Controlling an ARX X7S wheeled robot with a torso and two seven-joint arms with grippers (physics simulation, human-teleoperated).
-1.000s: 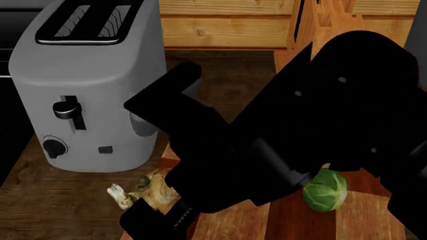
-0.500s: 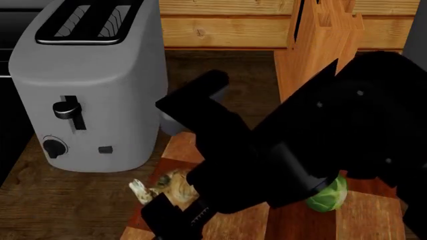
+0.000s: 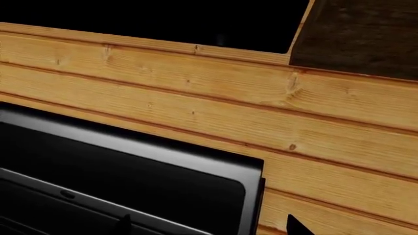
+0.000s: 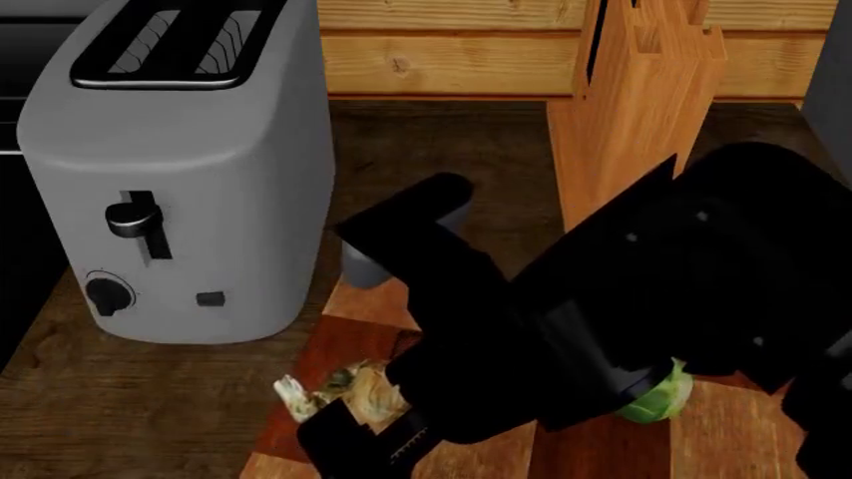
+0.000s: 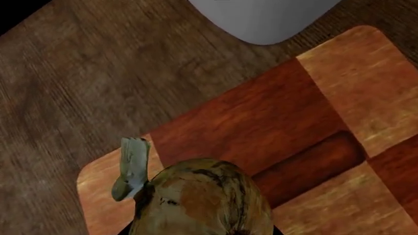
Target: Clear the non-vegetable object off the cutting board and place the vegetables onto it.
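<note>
My right gripper [image 4: 377, 397] is shut on the tan papery onion [image 4: 349, 387], whose dried white top [image 4: 295, 393] points left. In the right wrist view the onion [image 5: 202, 196] hangs over the left corner of the patchwork cutting board [image 5: 261, 112]. The board [image 4: 333, 344] lies under my right arm. The green Brussels sprout [image 4: 661, 399] sits on the board to the right, half hidden by the arm. The pinkish-red non-vegetable item is out of view. My left gripper [image 3: 212, 230] shows only two far-apart fingertips and holds nothing.
A grey toaster [image 4: 174, 180] stands on the dark wooden counter left of the board and also shows in the right wrist view [image 5: 261, 14]. An upright light wooden knife block [image 4: 639, 100] stands behind the board. The left wrist view faces a plank wall [image 3: 228, 107] and a black appliance [image 3: 130, 171].
My right arm has carried the onion to the right, from over the counter beside the board to over the board's left corner. The arm now covers more of the sprout.
</note>
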